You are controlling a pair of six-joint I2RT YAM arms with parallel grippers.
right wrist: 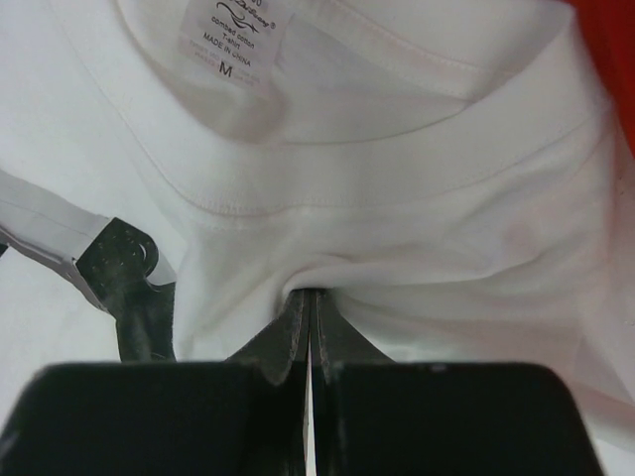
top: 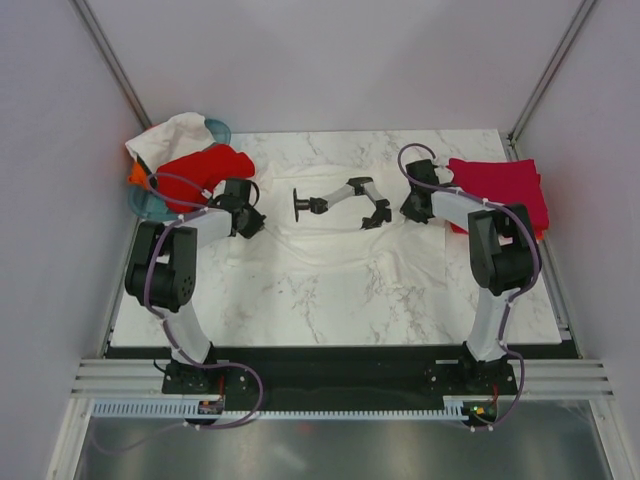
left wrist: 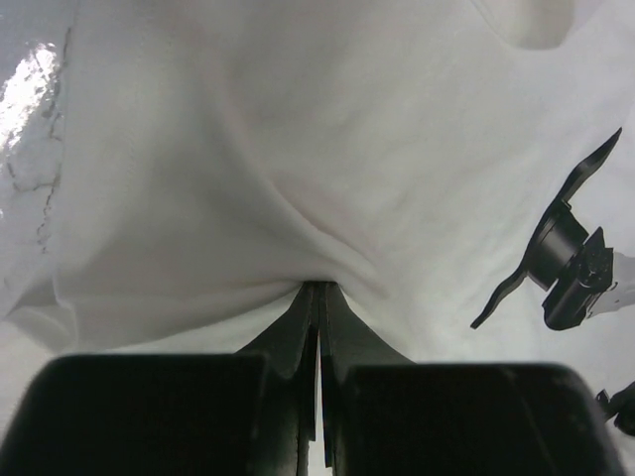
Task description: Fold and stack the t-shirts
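Note:
A large white t-shirt (top: 330,245) lies spread over the marble table between the two arms. My left gripper (top: 250,222) is shut on a pinch of its cloth at the left side; in the left wrist view the fabric (left wrist: 298,178) puckers into the closed left gripper (left wrist: 319,290). My right gripper (top: 415,205) is shut on the shirt near its collar, and the right wrist view shows the neck label (right wrist: 233,35) just beyond the closed right gripper (right wrist: 313,295). A folded crimson t-shirt (top: 500,185) lies at the back right. A bright red t-shirt (top: 205,165) sits at the back left.
A teal basket (top: 150,205) at the back left holds the red shirt, a white cloth (top: 175,135) and a bit of orange cloth (top: 137,175). A black-and-grey robot-arm picture is printed on the middle of the white shirt, also seen in the left wrist view.

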